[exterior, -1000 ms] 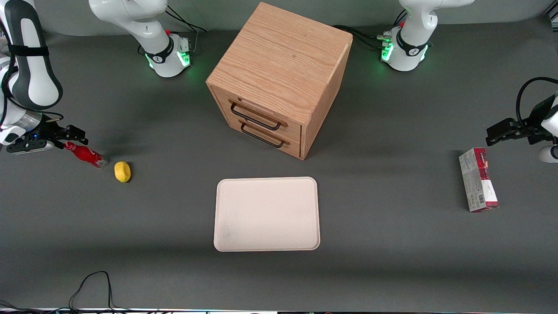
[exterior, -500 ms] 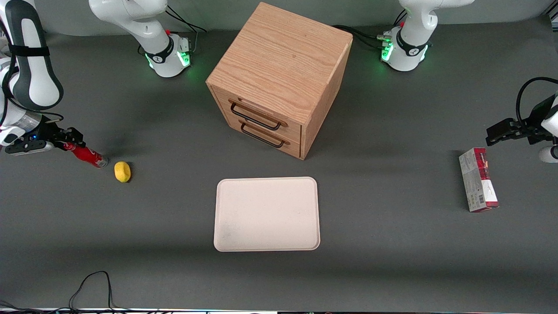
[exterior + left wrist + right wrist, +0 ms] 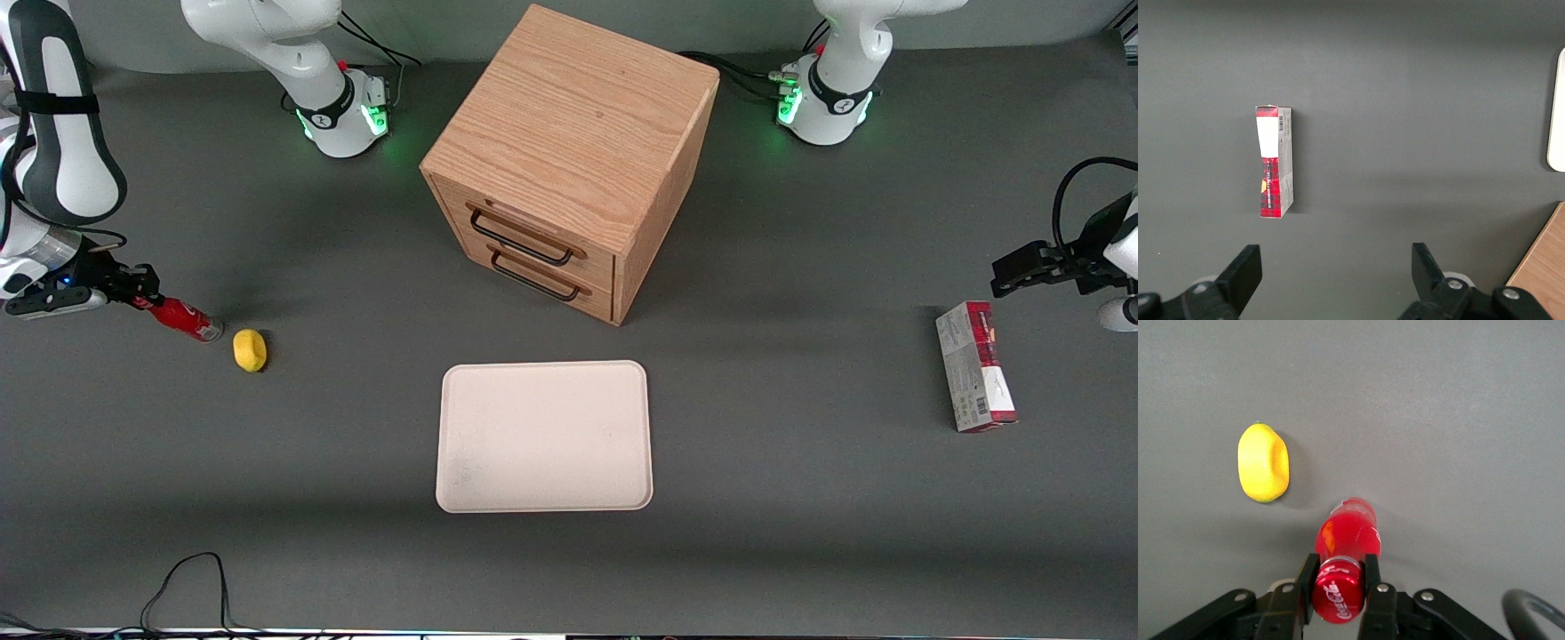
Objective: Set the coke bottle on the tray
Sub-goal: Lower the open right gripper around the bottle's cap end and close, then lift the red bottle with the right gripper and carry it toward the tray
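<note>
Gripping the coke bottle (image 3: 182, 317) at its capped end, pincer (image 3: 133, 291) closed with a finger (image 3: 1372, 577) pressed on either side of the neck, well above the bench (image 3: 800, 498) by the working arm's edge. Bottle upright, silvery base down just beside a yellow lump (image 3: 250, 349). Well apart, near the middle toward the front-camera edge: the tray (image 3: 544, 436), bare, in front of the wooden drawer cabinet (image 3: 569, 160).

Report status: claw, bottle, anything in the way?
Claw shut on coke bottle at the working arm's end. Tray bare, bottle not on it. Yellow fruit beside the bottle.
</note>
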Tool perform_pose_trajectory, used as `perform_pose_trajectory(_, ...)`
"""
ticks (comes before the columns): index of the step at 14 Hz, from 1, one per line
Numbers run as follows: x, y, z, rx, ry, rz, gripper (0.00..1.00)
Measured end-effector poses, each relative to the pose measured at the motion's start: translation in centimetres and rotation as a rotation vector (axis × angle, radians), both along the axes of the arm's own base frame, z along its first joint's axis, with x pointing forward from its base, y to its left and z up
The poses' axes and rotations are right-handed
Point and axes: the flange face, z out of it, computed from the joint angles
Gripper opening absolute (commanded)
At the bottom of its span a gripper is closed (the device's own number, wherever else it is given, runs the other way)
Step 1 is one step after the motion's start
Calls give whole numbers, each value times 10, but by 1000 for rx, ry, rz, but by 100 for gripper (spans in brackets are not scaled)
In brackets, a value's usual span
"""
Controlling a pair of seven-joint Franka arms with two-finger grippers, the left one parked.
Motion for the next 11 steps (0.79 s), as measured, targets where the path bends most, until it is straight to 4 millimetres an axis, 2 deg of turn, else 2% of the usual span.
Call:
perform_pose_trajectory(3, 6, 5, 3, 0, 0, 15, 6)
perform_pose_trajectory(6, 26, 15, 28, 32, 38, 38, 6)
perform_pose_trajectory(8, 51, 34, 63, 54, 60, 47, 6)
perform_pose_trajectory(11, 91, 80, 132, 40, 63, 70, 6)
